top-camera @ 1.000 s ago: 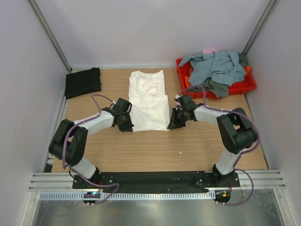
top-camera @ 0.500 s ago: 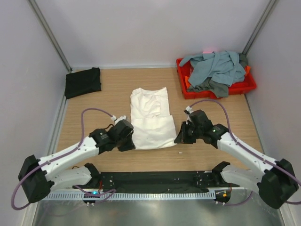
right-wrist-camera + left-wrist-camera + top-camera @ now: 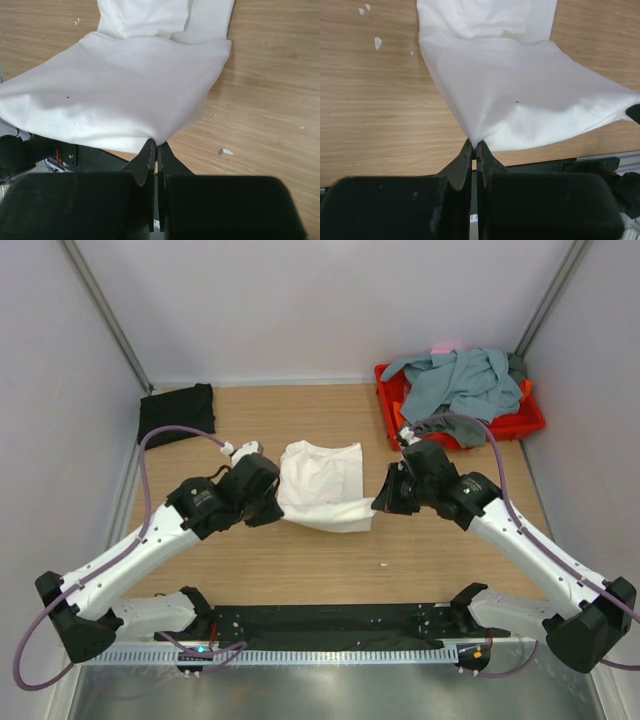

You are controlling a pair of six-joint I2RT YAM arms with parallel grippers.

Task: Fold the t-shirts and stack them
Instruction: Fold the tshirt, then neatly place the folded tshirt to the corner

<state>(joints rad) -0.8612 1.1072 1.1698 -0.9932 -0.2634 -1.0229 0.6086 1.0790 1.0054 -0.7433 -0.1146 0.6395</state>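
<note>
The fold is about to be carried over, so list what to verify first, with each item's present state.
1. Left gripper shut on a near corner of the white t-shirt: ok.
2. Right gripper shut on the other near corner: ok.
3. Near hem lifted off the table: ok.
4. Far half lies on the table: ok.
5. Black t-shirt and red tray apart from the fold path: ok.
6. Both cloth layers pinched: cannot tell.
</note>
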